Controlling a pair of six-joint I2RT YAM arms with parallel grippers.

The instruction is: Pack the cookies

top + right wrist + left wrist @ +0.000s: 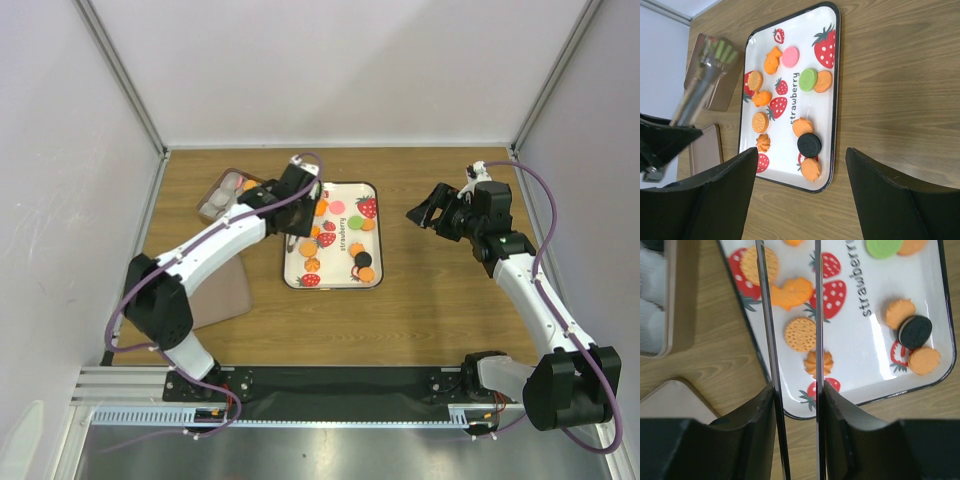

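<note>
We are at the carrying step: the left pincer (796,405) is clenched on the tongs (817,315), whose two blades run over the left side of the tray (785,160) with a round orange cookie (800,333) showing between them, their tips out of view. The cookies (808,80) in clear view lie scattered on the tray, the box (682,300) sits by the tray's far-left corner, and the right pincer (801,165) hangs released right of the tray. Next, we judge, the tongs must bring the nipped cookie over the box and let it go.
</note>
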